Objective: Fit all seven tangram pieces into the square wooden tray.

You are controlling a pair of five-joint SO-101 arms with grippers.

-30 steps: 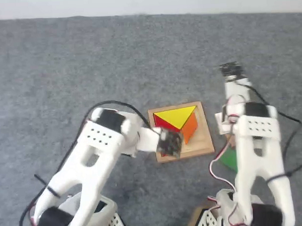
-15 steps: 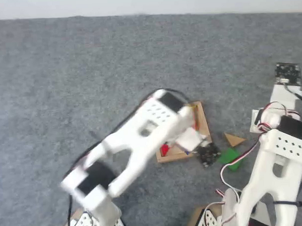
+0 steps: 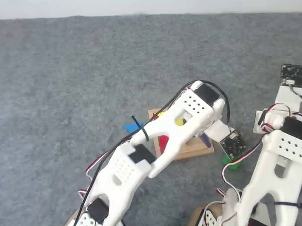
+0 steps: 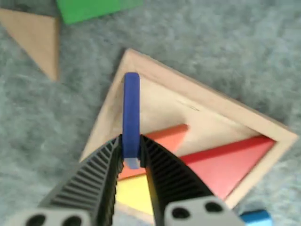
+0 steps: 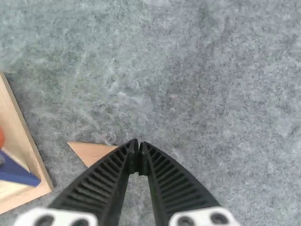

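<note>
On the grey carpet (image 3: 65, 86), high view: the left arm lies across the square wooden tray (image 3: 192, 150), hiding much of it. The red piece (image 3: 163, 145) and yellow piece (image 3: 180, 122) show inside. The light blue piece (image 3: 127, 127) lies outside at the tray's 9 o'clock, and the green piece (image 3: 231, 162) at its 4 o'clock. A pale wall (image 3: 147, 4) bounds the carpet at 12 o'clock.

Left wrist view: the left gripper (image 4: 131, 143) is clamped on the dark blue piece (image 4: 131, 108), held on edge over the bare tray floor beside the orange piece (image 4: 164, 136). The tan triangle (image 4: 35, 33) lies outside the tray, near the green piece.

Right wrist view: the right gripper (image 5: 138, 148) has its tips pressed together on nothing, above the carpet and just beside the tan triangle.

Assessment: the pieces appear to be rigid, light painted wood, probably slick on the faces. Hold should go across the two flat faces, as here. The carpet nap likely resists sliding, so loose pieces call for lifting.
</note>
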